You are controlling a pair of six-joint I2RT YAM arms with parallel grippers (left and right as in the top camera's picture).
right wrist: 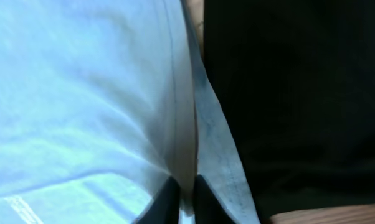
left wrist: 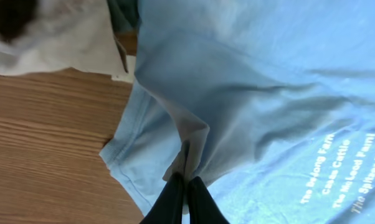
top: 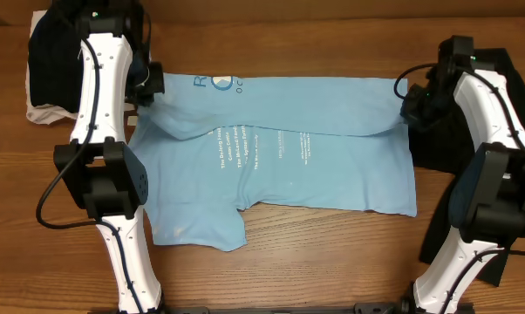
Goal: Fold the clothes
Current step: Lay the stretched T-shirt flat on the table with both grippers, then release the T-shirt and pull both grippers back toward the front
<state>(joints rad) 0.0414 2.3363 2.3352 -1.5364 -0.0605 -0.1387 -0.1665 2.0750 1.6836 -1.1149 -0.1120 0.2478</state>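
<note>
A light blue T-shirt (top: 280,157) with white print lies spread across the middle of the wooden table, its far part folded toward the near side. My left gripper (top: 152,87) is shut on a pinch of the shirt's cloth near its far left corner, and the wrist view shows the fingers (left wrist: 186,186) closed on a lifted fold of blue fabric (left wrist: 250,93). My right gripper (top: 411,105) is shut on the shirt's far right edge; in its wrist view the fingers (right wrist: 186,190) clamp the hem (right wrist: 181,124).
A dark garment on white cloth (top: 49,74) lies at the far left. A black garment (top: 498,166) lies along the right side and fills the right of the right wrist view (right wrist: 299,93). Bare wood (top: 332,262) runs along the near edge.
</note>
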